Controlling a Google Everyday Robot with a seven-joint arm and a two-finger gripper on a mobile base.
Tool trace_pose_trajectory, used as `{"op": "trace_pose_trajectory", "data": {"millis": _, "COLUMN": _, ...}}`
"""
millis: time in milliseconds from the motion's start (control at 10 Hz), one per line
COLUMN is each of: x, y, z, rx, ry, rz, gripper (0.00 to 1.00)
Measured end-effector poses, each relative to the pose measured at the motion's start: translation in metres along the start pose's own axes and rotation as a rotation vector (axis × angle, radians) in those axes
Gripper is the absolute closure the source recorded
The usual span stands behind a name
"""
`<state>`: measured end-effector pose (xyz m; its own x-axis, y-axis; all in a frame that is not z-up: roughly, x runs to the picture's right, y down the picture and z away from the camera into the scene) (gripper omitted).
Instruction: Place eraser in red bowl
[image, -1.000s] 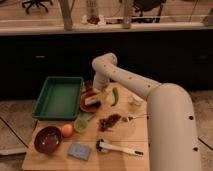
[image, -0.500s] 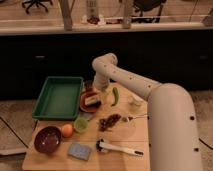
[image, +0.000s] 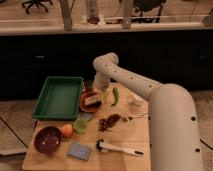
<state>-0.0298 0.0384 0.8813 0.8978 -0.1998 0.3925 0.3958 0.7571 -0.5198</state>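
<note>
The gripper (image: 95, 89) hangs just over the far rim of the red bowl (image: 84, 106); I cannot tell whether it is spread or pressed together. Nothing has shifted over the last second, and the eraser (image: 93, 100) lies inside the red bowl, just beside the green tray (image: 59, 97). By my judgement the placing is as good as done, and only lifting the arm clear remains.
</note>
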Motion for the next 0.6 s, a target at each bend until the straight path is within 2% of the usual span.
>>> {"op": "trace_pose_trajectory", "data": {"millis": 600, "x": 0.0007, "y": 0.0005, "z": -0.0006, "rx": -0.011, "ry": -0.003, "rz": 0.005, "gripper": 0.2}}
